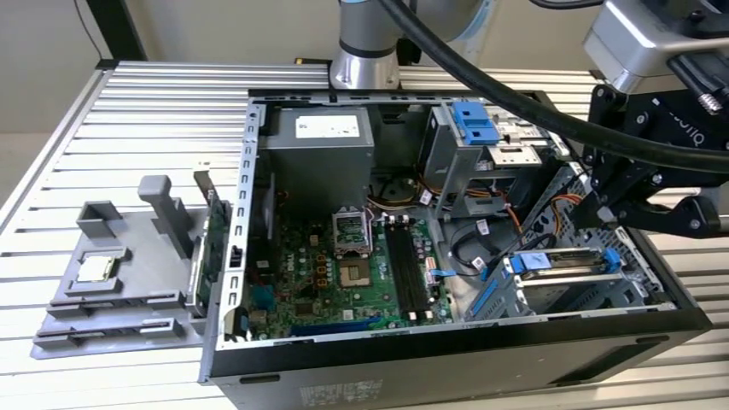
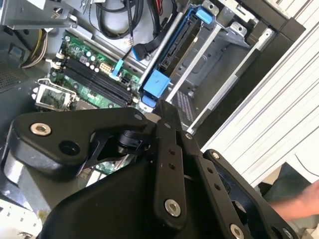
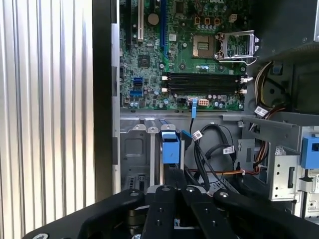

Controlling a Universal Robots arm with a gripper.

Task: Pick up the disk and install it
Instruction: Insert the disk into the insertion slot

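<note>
Fingers [image 2: 168,130] together on nothing, your black gripper [image 3: 174,175] hangs close over the silver metal disk [image 1: 558,262] in its blue plastic rail frame [image 2: 158,82], lodged in the grey drive cage [image 1: 569,296], exterior view's near right; push squarely along that frame.

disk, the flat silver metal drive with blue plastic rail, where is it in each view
Exterior view: the disk sits in the grey metal drive cage, at the exterior view's right.
Second wrist view: the disk, edge-on, in that cage.
First wrist view: the disk, edge-on, same cage.
Shared landmark: the black memory slots.
</note>
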